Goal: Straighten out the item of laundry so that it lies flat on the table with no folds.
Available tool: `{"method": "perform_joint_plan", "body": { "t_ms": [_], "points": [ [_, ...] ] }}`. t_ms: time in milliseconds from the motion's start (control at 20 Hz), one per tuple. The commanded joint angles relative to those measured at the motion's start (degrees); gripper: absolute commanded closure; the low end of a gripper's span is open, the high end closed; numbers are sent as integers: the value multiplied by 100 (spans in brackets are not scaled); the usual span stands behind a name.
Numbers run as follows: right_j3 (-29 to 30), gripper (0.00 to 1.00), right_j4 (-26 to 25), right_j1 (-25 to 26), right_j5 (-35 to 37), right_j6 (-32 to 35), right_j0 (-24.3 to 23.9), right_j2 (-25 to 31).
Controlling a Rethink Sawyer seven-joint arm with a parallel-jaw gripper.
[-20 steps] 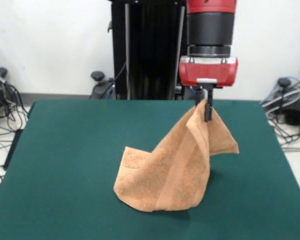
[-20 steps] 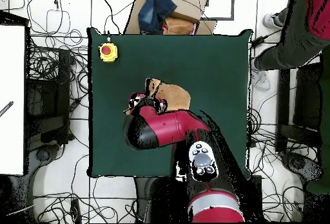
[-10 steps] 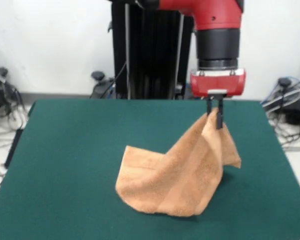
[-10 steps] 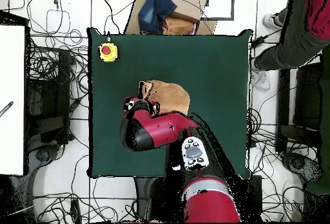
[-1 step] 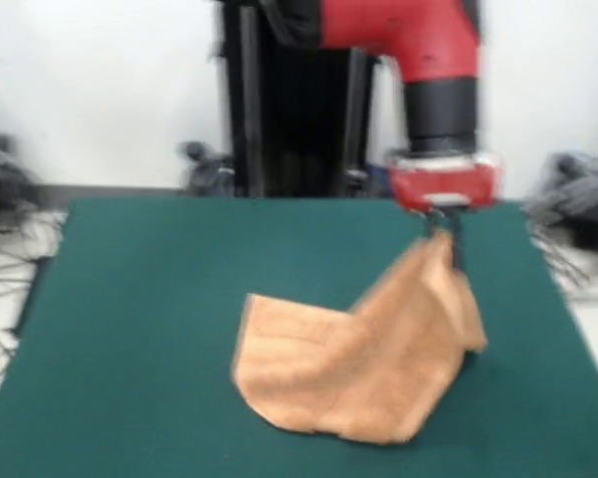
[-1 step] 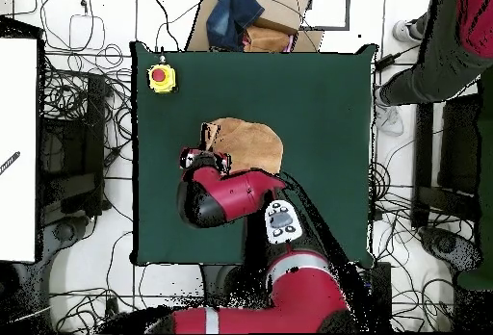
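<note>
Claw (image 5: 446, 231) clamped on towel (image 5: 363, 363) corner, held up; rest bunched on table (image 5: 149, 299).

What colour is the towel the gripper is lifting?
Light orange-tan all over; the towel shows best in the front view, one corner pinched by the gripper.

A robotics lab: a red arm (image 6: 241, 196) on a black pedestal (image 5: 294, 95) at a green table (image 6: 318, 110) carrying a yellow box with a red button (image 6: 161, 77), tangled cables (image 6: 77, 110) over a white floor, and a person's leg (image 6: 433, 57) alongside.
</note>
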Motion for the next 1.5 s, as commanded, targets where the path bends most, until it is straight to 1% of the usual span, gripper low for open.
{"method": "perform_joint_plan", "body": {
  "t_ms": [50,200,300,400,550,700,900,1100,1200,1350,1500],
  "points": [
    [-203,100,-267,178,-89,250,45,514],
    [-260,100,-277,238,-104,243,2,574],
    [-237,100,-144,230,-69,310,93,393],
    [-166,100,-48,151,111,326,132,203],
    [-35,100,-68,-4,288,285,61,166],
    [47,100,-105,-57,257,279,92,152],
    [39,100,40,-154,518,276,420,-201],
    [-88,100,145,32,400,369,650,-490],
    [-56,100,84,-12,459,319,619,-535],
    [50,100,-80,-64,451,235,455,-441],
    [97,100,-65,-6,346,291,530,-571]
  ]
}}
